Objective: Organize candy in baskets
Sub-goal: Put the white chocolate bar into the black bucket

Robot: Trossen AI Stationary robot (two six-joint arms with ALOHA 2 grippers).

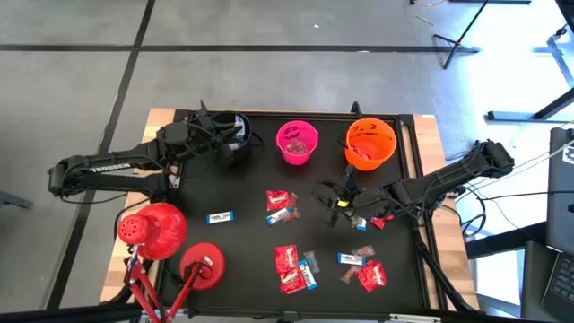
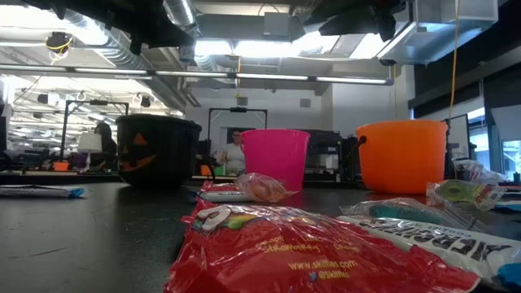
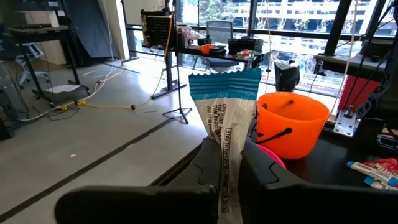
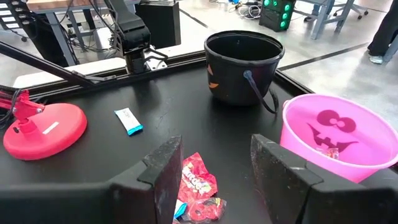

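Note:
My left gripper (image 1: 235, 144) hangs over the black bucket (image 4: 242, 65) at the table's far left and is shut on a blue-and-white candy wrapper (image 3: 224, 93). My right gripper (image 4: 214, 171) is open above the mat's middle, with red candies (image 4: 198, 180) below and between its fingers; it touches nothing. The pink bucket (image 1: 298, 142) and the orange bucket (image 1: 369, 144) stand along the far edge, each with sweets inside. More red and blue-and-white candies (image 1: 291, 267) lie scattered on the near half of the mat, and one blue-and-white piece (image 1: 220, 217) lies apart at the left. My left gripper pinches the blue-and-white wrapper between its two fingers at its lower part (image 3: 225, 149). The wrapper is lifted clear and sticks out past the fingertips, its crimped end (image 3: 224, 76) farthest from the grip.
A red desk lamp with a round red base stands at the near left corner. A loose group of candies (image 1: 363, 269) lies at the near right. In the low view a person (image 2: 236, 150) shows in the room behind the buckets.

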